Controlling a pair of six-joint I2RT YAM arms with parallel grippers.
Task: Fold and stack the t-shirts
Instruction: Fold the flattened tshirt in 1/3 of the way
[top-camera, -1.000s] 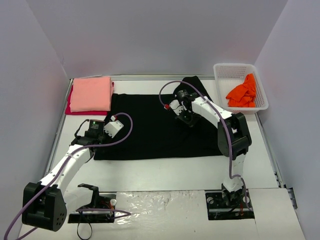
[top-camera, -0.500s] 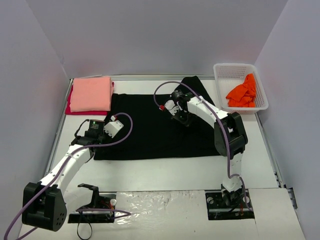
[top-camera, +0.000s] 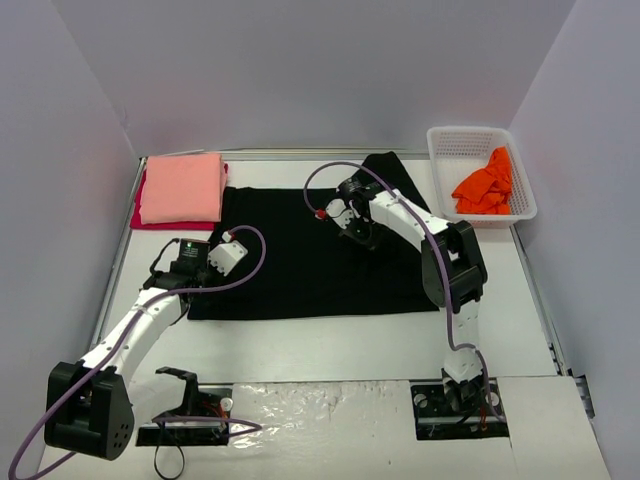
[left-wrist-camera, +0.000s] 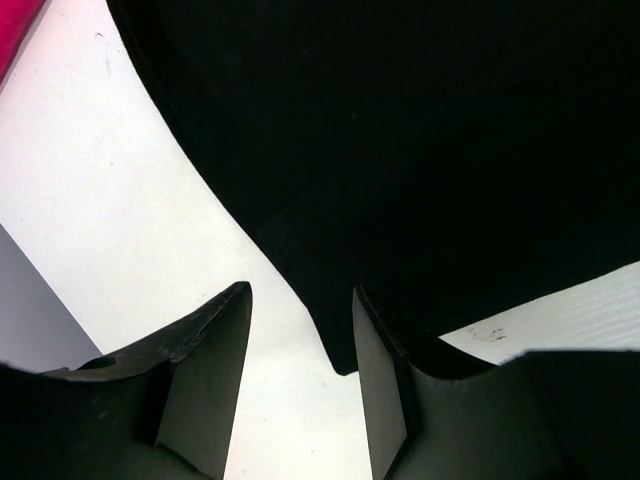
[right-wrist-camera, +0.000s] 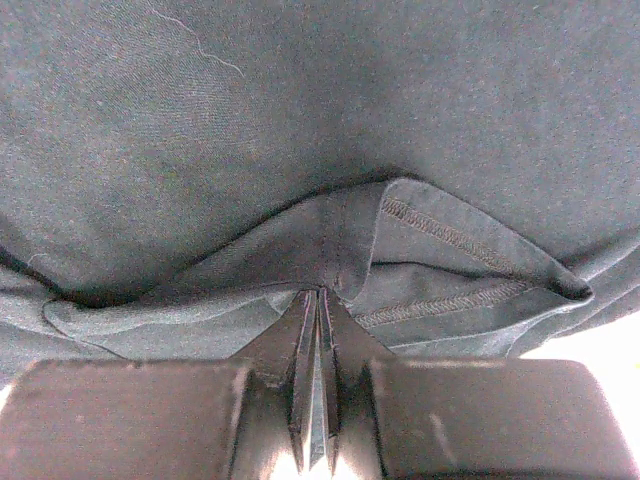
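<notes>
On white tabletop (top-camera: 330, 340), pinches far fold of large black cloth t-shirt (top-camera: 290, 260) in right jaws; holds left jaws open at left edge.

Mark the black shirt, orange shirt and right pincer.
black shirt (top-camera: 300, 260): top external view, flat middle panel.
orange shirt (top-camera: 485, 185): top external view, crumpled centre.
right pincer (right-wrist-camera: 318, 300): right wrist view, between fingertips, at pinched fold.

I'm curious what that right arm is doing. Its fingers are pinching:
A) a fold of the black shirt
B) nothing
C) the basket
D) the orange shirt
A: the right wrist view shows the right fingers shut on a raised fold of the black shirt, while the orange shirt lies in the basket.
</notes>
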